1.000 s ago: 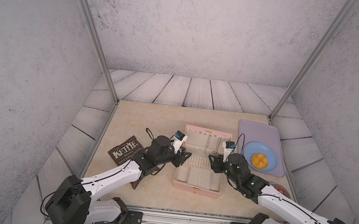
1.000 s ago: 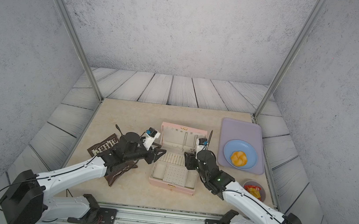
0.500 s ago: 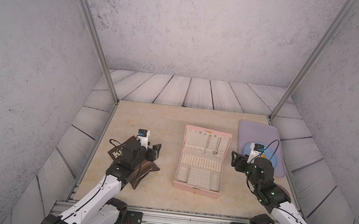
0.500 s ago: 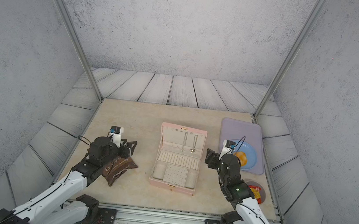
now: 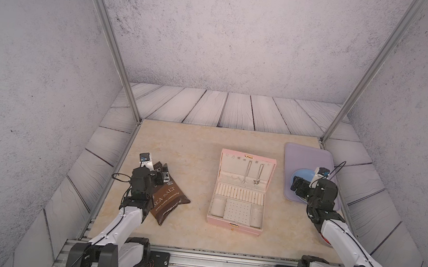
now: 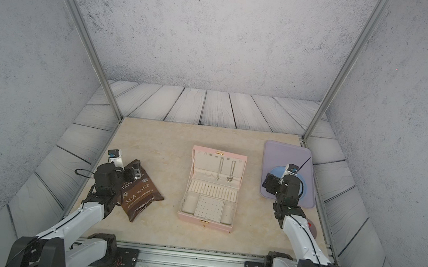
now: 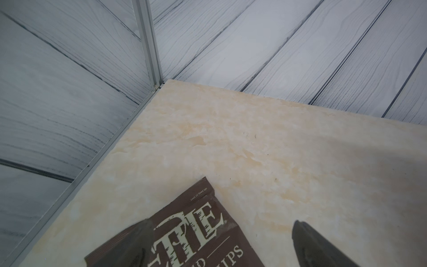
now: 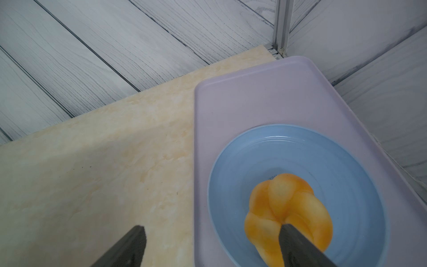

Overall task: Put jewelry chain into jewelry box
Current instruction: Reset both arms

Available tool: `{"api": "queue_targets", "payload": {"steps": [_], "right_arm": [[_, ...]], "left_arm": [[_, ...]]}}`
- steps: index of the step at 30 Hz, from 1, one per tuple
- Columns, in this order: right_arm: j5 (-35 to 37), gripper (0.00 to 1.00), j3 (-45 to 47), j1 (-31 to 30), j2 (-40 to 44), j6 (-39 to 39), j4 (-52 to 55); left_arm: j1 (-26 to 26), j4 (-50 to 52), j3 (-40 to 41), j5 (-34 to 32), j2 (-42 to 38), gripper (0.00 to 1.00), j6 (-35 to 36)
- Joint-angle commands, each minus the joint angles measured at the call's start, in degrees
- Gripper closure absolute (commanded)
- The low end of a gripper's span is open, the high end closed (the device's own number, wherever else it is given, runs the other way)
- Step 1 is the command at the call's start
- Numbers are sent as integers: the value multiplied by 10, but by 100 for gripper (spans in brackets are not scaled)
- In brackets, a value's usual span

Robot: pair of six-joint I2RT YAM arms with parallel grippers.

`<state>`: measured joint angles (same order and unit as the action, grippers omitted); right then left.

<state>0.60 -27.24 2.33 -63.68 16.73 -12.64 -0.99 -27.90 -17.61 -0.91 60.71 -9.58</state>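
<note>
Chain (image 5: 248, 174) is hung inside the box (image 5: 234, 224), on lid hooks (image 5: 250, 161) probably, so tangling's avoided. Left gripper (image 5: 161, 174) is parked left of the box, right gripper (image 5: 300, 187) right of it, both spread wide, nothing held.

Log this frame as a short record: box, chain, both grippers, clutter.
jewelry box: open, mid-table
jewelry chain: hangs inside the box lid, second chain beside it
left gripper: fingers open, empty, above chip bag
right gripper: fingers open, empty, by blue plate holding bread, on lavender tray
task state: looks done
</note>
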Motion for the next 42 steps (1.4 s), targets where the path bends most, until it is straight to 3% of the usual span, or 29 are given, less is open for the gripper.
{"api": "queue_targets", "payload": {"steps": [1, 5, 8, 12, 14, 15, 16, 19, 21, 23, 27, 42], "right_arm": [[29, 4, 13, 1, -36, -49, -96], [-10, 1, 58, -1, -80, -95, -227], [-15, 1, 62, -5, -115, -119, -267], [-30, 1, 93, -6, -199, -139, -416], [-47, 1, 98, -6, -246, -144, -480], [-50, 1, 94, -6, -266, -144, -500], [-44, 1, 87, -6, -268, -142, -483], [-12, 1, 7, -11, -246, -135, -285], [-3, 1, 12, -18, -250, -142, -308], [-4, 1, 32, -18, -263, -143, -369], [-8, 1, 20, -18, -252, -146, -327], [-9, 1, 26, -18, -262, -142, -356]], "left_arm": [[-3, -132, 20, 3, 49, 1, 38], [-2, -137, -18, 70, 118, 1, 77], [-2, -137, -25, 79, 137, 1, 102], [-3, -322, 1, 110, 256, 1, 126], [-5, -315, -24, 112, 282, 1, 125], [-6, -264, -49, 108, 272, 1, 121], [-8, -172, -78, 103, 262, 1, 122], [-20, -197, -83, 74, 287, 1, 87], [-20, -140, -99, 73, 271, 1, 90], [-19, -165, -91, 63, 279, 1, 86], [-18, -152, -93, 61, 272, 1, 86], [-18, -145, -95, 60, 270, 1, 87]]}}
